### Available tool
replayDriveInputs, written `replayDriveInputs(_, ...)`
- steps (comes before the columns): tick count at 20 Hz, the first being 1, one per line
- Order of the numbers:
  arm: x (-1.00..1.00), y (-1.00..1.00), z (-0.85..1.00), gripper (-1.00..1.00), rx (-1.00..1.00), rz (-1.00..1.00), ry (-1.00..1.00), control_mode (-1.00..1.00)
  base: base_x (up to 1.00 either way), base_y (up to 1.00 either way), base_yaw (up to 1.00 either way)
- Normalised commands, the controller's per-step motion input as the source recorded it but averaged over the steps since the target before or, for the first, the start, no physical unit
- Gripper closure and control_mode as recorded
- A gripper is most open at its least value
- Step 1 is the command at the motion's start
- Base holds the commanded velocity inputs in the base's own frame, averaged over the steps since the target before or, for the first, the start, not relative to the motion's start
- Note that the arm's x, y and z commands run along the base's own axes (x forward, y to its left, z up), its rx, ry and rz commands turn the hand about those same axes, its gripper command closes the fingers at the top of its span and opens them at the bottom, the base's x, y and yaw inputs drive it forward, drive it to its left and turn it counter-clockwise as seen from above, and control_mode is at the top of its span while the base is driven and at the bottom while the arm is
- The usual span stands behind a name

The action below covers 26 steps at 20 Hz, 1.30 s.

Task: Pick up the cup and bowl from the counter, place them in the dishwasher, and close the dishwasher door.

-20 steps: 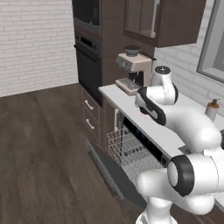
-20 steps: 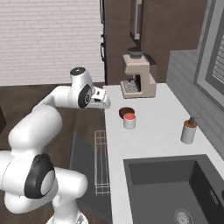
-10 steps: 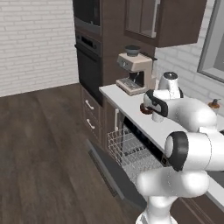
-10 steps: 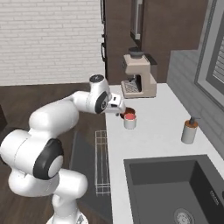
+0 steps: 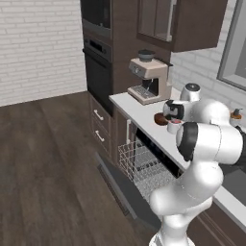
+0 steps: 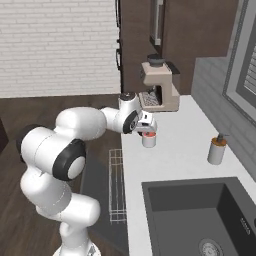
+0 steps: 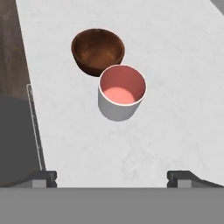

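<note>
The white cup [image 7: 121,89] with a red inside stands upright on the pale counter [image 7: 175,109]. The dark brown bowl [image 7: 98,50] sits right beside it, nearly touching. My gripper [image 7: 116,178] hangs open above the counter, just short of the cup, with nothing between its fingertips [image 7: 43,177]. From the left base, the hand [image 5: 174,111] hovers over the cup [image 5: 173,127] and the bowl [image 5: 160,118]. From the right base, the gripper [image 6: 146,130] is directly over the cup [image 6: 148,139]. The dishwasher door [image 5: 120,185] lies dropped open, and the wire rack [image 5: 144,166] is pulled out.
A coffee machine [image 6: 160,90] stands at the far end of the counter [image 6: 175,155]. A soap dispenser [image 6: 217,150] is near the wall, and the dark sink [image 6: 200,215] lies closer. The open door [image 6: 97,190] and rack [image 6: 116,185] jut into the floor space below the counter edge.
The arm has swung from the counter's edge over the dishwasher inward, bringing the hand above the cup. The jaws stayed open; cup and bowl have not moved.
</note>
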Motion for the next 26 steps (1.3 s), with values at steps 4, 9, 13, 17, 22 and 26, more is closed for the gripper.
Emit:
replayDriveInputs(4, 0.45, -0.14, -0.08, -1.00, 0.00, 0.01, 0.00, -1.00, 0.00, 0.00, 0.00)
replayDriveInputs(9, 0.39, 0.00, -0.17, -1.00, 0.00, 0.01, 0.00, -1.00, 0.00, 0.00, 0.00)
replayDriveInputs(13, 0.42, 0.00, -0.25, -1.00, 0.00, 0.00, 0.01, -1.00, 0.00, 0.00, 0.00)
replayDriveInputs(17, 0.38, 0.00, -0.31, -1.00, 0.00, 0.00, 0.03, -1.00, 0.00, 0.00, 0.00)
replayDriveInputs(22, 0.24, 0.00, -0.25, -1.00, 0.00, 0.00, 0.03, -1.00, 0.00, 0.00, 0.00)
replayDriveInputs(26, 0.23, 0.00, -0.30, -1.00, 0.00, 0.00, 0.01, -1.00, 0.00, 0.00, 0.00)
